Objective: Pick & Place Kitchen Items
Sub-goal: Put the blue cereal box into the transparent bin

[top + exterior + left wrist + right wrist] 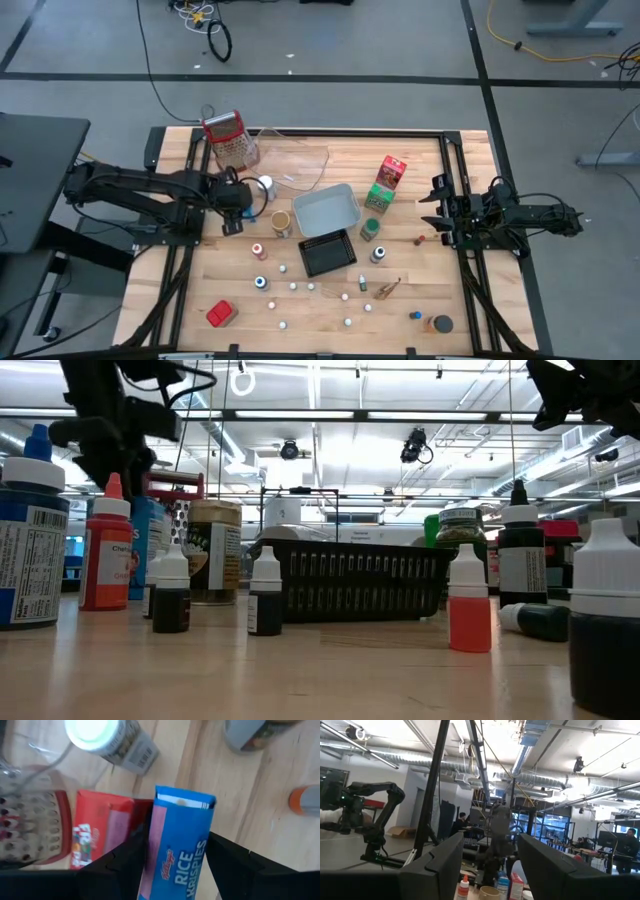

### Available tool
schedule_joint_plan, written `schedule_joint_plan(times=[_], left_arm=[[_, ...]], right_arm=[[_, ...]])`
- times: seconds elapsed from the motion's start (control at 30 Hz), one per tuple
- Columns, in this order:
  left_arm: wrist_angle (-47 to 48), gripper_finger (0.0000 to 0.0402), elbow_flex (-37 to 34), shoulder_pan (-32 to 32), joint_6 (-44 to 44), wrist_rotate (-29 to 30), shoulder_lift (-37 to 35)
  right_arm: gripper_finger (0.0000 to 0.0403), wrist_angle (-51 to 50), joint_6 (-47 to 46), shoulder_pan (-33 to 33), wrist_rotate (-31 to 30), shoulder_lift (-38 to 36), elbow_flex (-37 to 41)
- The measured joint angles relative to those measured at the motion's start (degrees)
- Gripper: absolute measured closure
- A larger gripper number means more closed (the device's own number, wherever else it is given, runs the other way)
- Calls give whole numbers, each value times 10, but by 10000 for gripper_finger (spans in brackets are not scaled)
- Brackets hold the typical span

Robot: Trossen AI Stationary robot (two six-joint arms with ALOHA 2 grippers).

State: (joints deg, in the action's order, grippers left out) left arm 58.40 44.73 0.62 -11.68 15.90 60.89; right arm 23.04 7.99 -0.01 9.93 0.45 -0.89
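The left gripper [175, 857] sits over the worktop [400, 300] just beside the grater [230, 138], its two fingers closed against the sides of a blue carton [177, 845] that stands up between them. In the left wrist view a red carton [102, 837] lies right against the blue one, next to the grater's base, and a white-capped jar [107, 737] lies a little beyond.

The main risk is the grip itself. The carton is thin card, so a hard squeeze could crush it and a light one could let it slide out on the lift. It also looks to be held high up, with much of it below the fingers, so it may swing or tilt as the arm moves.

The second risk is the crowding. The red carton touches the blue one and may be dragged along or knocked against the grater. A brown jar [281, 221] stands near the gripper on the side away from the grater, and a sideways move could tip it.

The grey tray [327, 210] and black tray [327, 252] are farther from the grater; small bottles [262, 283] are scattered past them, easy to topple on a low pass.

The right gripper [487, 865] waits well away from the grater, raised and open, holding nothing, as far as its wrist view shows.
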Motion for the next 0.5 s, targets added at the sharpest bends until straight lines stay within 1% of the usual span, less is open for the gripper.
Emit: schedule_joint_plan(times=[0.17, 0.27, 0.37, 0.5], left_arm=[[-5, 191, -16, 0, 0, -12, 0], [-4, 198, -18, 0, 4, -16, 0], [-5, 218, -18, 0, 6, -17, 0], [-4, 256, -18, 0, 6, -28, 0]], right_arm=[[201, 0, 0, 0, 0, 0, 0], [201, 0, 0, 0, 0, 0, 0], [201, 0, 0, 0, 0, 0, 0], [201, 0, 0, 0, 0, 0, 0]])
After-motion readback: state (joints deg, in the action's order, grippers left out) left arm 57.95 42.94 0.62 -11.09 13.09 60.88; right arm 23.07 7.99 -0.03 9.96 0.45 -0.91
